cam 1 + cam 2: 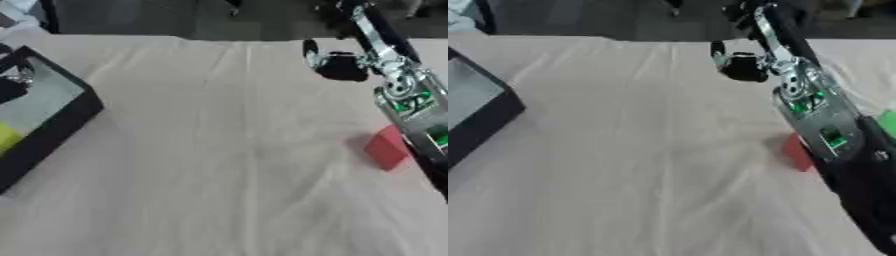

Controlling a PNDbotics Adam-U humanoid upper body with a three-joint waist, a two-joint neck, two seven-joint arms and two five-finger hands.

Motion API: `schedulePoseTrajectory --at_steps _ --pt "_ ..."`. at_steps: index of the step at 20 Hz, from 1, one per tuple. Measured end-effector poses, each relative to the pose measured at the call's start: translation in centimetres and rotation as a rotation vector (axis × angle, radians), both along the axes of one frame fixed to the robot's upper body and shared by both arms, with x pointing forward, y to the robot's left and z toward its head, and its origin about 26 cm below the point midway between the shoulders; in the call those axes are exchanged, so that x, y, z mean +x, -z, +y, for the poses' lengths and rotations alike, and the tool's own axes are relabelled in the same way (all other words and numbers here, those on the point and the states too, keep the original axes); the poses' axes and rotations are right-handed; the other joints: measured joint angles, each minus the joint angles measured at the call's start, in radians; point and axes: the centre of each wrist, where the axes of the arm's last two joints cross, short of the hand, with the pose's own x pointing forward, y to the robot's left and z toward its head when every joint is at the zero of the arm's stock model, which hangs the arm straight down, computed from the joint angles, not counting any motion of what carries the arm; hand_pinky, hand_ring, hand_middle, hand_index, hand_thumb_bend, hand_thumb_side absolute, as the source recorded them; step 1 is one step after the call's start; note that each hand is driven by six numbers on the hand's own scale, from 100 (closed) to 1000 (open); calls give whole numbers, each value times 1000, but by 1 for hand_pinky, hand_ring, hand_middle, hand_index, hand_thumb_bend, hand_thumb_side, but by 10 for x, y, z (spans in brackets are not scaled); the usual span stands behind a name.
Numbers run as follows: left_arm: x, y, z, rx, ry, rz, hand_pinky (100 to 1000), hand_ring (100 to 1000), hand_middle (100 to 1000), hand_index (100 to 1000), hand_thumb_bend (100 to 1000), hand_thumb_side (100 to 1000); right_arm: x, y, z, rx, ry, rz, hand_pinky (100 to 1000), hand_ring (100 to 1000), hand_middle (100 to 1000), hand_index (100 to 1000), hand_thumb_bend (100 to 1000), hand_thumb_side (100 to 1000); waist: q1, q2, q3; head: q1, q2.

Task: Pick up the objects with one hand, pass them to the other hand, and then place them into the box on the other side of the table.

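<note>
A red block [387, 147] lies on the tan cloth at the right, partly hidden behind my right forearm. My right hand [378, 47] is stretched toward the table's far edge, well beyond the block, with its fingers [366, 27] bent and the thumb [312, 56] sticking out to the left. It holds nothing. A black box [52, 127] with a grey floor stands at the left edge, and a yellow thing [5, 136] lies inside it. A small silver and black part of my left hand [17, 77] shows over the box's far corner.
A green thing [888, 123] peeks out at the right edge behind my right arm. The tan cloth [219, 165] covers the whole table. A dark strip runs beyond the far edge.
</note>
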Motion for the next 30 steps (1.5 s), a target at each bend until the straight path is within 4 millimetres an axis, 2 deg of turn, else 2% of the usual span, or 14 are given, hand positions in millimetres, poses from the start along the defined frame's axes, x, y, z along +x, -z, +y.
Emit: schedulePoseTrajectory --at_steps 6,13,18,22,25,30 --pt "-19 -11 -27 -75 143 -6 887 955 771 797 100 558 -2 -9 -36 -72 34 79 756 812 802 821 275 100 -7 0 -7 -48 4" --pt "-42 -20 -43 -130 264 -1 864 933 733 756 100 542 -12 -11 -82 -192 -12 185 857 865 841 849 414 100 -9 0 -9 -59 4" --pt "-48 -24 -46 -140 289 -6 865 933 731 752 100 542 -25 -11 -108 -336 -53 258 912 888 856 866 420 150 -16 1 -9 -60 4" --pt "-49 -24 -48 -140 295 -1 865 934 733 750 100 546 -38 -9 -133 -446 -61 325 936 897 859 871 410 126 -17 7 -5 -64 4" --pt "-49 -22 -50 -136 298 12 865 934 732 750 100 549 -50 -16 -150 -514 -65 363 952 905 860 872 407 119 -15 12 0 -68 4" --pt "-48 -22 -52 -124 303 30 864 933 730 745 100 553 -63 -27 -155 -620 -118 404 968 905 855 875 404 118 -12 14 6 -78 4"
